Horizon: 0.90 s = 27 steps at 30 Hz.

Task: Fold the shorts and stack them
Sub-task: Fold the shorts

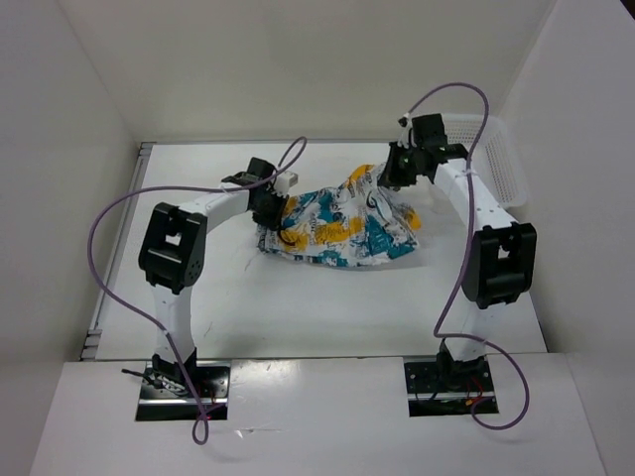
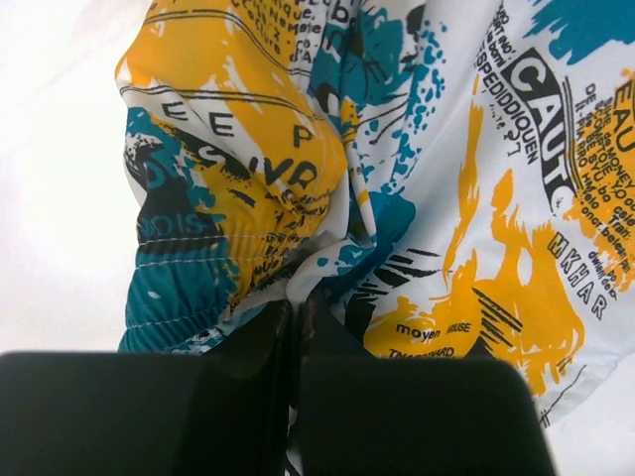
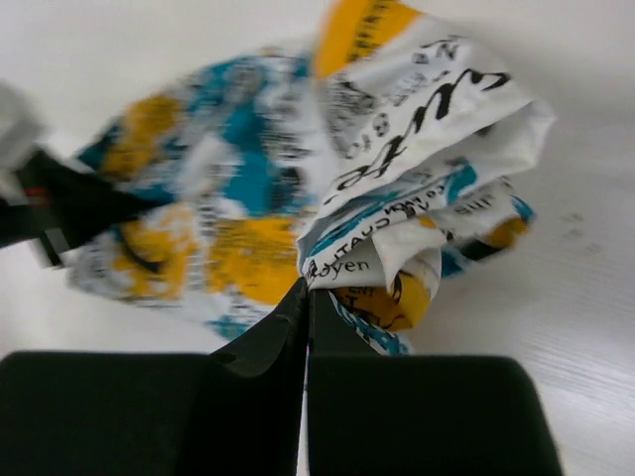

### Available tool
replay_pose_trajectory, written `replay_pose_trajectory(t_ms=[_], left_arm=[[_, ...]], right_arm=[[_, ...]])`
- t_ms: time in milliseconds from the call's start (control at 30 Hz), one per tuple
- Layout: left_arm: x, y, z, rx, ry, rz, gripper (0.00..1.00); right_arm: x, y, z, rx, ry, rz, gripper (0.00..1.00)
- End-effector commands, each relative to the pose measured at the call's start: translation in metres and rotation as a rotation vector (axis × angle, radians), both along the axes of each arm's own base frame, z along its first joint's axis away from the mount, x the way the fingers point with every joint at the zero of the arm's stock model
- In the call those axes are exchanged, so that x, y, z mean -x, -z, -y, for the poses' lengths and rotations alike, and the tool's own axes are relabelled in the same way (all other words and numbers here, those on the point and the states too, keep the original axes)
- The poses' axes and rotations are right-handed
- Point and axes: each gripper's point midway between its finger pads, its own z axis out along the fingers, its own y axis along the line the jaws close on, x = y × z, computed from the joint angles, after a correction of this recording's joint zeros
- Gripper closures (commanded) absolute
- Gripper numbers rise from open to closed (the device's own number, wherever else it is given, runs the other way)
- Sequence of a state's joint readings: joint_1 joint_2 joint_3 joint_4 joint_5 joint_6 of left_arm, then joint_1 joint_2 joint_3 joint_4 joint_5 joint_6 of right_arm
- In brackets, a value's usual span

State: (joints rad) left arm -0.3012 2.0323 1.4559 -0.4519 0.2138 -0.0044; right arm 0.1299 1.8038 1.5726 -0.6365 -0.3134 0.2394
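The shorts (image 1: 342,226) lie crumpled in the middle of the table, white with teal, yellow and black print. My left gripper (image 1: 270,203) is at their left end, shut, with a bunched fold of the shorts (image 2: 437,178) pinched at its tips (image 2: 298,302). At the upper right end my right gripper (image 1: 392,180) is also shut, and it pinches a folded edge of the shorts (image 3: 397,149) at its tips (image 3: 306,288). That end is drawn up well off the table.
A white mesh basket (image 1: 491,149) stands at the back right, just behind the right arm. White walls close in the table on three sides. The left arm (image 3: 60,203) shows blurred at the left of the right wrist view.
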Motion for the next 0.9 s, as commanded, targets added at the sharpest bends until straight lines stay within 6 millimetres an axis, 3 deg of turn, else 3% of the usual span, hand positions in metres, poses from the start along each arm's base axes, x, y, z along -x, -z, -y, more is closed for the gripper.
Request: replay_pose_trajectory(t_ms=[0, 33, 67, 133, 167, 200, 233, 300, 333, 400, 500, 533, 633, 867], left_arm=[[-0.018, -0.006, 0.038, 0.027, 0.068, 0.069, 1.00], [-0.020, -0.001, 0.047, 0.028, 0.084, 0.070, 1.00], [-0.021, -0.002, 0.054, 0.030, 0.098, 0.076, 1.00], [-0.022, -0.011, 0.076, 0.053, 0.138, 0.100, 1.00], [-0.020, -0.006, 0.077, 0.058, 0.144, 0.086, 1.00], [-0.023, -0.011, 0.080, 0.070, 0.149, 0.095, 1.00], [-0.022, -0.011, 0.081, 0.079, 0.154, 0.092, 1.00], [-0.023, -0.012, 0.082, 0.082, 0.154, 0.100, 1.00], [-0.022, -0.013, 0.084, 0.090, 0.160, 0.097, 1.00], [-0.026, -0.016, 0.078, 0.109, 0.151, 0.101, 1.00], [-0.030, -0.011, 0.054, 0.128, 0.109, 0.082, 1.00], [-0.034, -0.013, 0.039, 0.136, 0.080, 0.079, 1.00], [-0.032, -0.016, 0.030, 0.193, 0.077, 0.072, 0.99], [-0.023, -0.018, 0.060, 0.397, 0.199, 0.050, 0.99]], right_arm=[[0.013, -0.058, -0.076, -0.106, -0.144, 0.068, 1.00], [0.009, -0.074, -0.096, -0.148, -0.155, 0.090, 1.00], [0.009, -0.075, -0.111, -0.162, -0.171, 0.084, 1.00], [0.008, -0.058, -0.155, -0.175, -0.229, 0.048, 1.00], [0.002, -0.067, -0.168, -0.188, -0.231, 0.068, 1.00], [-0.002, -0.047, -0.180, -0.179, -0.234, 0.031, 1.00], [0.005, -0.050, -0.203, -0.194, -0.261, 0.024, 1.00], [0.010, -0.028, -0.223, -0.182, -0.272, -0.026, 1.00], [0.015, -0.028, -0.238, -0.182, -0.285, -0.024, 1.00], [0.016, -0.019, -0.239, -0.161, -0.254, -0.044, 1.00], [0.017, 0.000, -0.233, -0.097, -0.205, -0.073, 1.00], [0.015, 0.001, -0.231, -0.087, -0.194, -0.068, 1.00], [0.014, 0.002, -0.228, -0.075, -0.191, -0.054, 1.00], [0.018, 0.011, -0.270, -0.083, -0.224, -0.038, 1.00]])
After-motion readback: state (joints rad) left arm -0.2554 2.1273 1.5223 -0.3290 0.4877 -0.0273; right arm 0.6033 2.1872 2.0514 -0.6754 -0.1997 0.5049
